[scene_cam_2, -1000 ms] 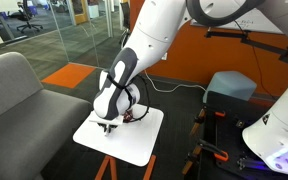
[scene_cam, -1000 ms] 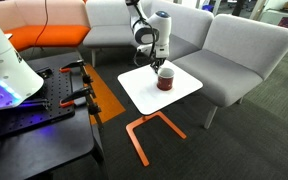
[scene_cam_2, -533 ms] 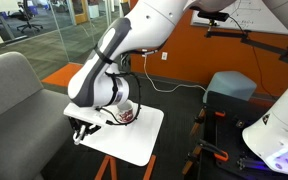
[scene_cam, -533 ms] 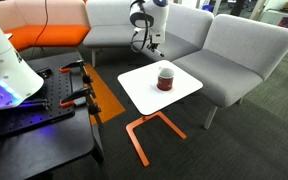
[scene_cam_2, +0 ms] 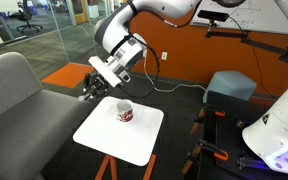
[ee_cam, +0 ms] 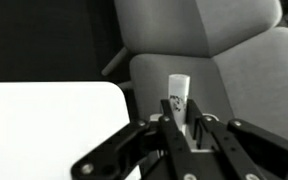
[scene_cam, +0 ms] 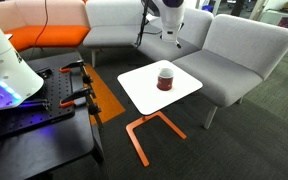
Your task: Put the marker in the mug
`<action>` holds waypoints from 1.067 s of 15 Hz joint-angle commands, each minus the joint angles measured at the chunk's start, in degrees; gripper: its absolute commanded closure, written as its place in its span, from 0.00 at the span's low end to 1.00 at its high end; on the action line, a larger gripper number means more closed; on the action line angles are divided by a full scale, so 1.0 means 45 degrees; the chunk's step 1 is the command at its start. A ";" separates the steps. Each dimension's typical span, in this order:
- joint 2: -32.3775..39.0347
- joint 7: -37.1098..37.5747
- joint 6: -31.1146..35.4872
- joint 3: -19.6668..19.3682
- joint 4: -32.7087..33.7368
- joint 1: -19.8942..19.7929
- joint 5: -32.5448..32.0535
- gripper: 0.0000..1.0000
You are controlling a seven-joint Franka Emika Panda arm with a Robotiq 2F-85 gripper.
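Marker (ee_cam: 177,92) looks pinched between the fingers of gripper (ee_cam: 184,124), out beyond table (ee_cam: 44,120) edge; carry it over mug (scene_cam: 165,76), centre, lower tip inside, then release.

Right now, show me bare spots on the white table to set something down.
In an exterior view the table is bare from the mug to its near edge and both side corners. Only the strip behind the mug is tight. The gripper, holding the marker, hangs over the sofa seat, off the table.
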 commanded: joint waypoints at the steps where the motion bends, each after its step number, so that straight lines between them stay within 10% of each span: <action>1: 0.1116 -0.3033 0.0256 0.2650 -0.0801 -0.3652 0.2361 0.95; 7: 0.2988 -0.7062 -0.1502 0.3743 -0.2199 -0.7490 0.5722 0.95; 16: 0.4628 -0.9970 -0.2018 0.2569 -0.3283 -0.7650 0.7323 0.95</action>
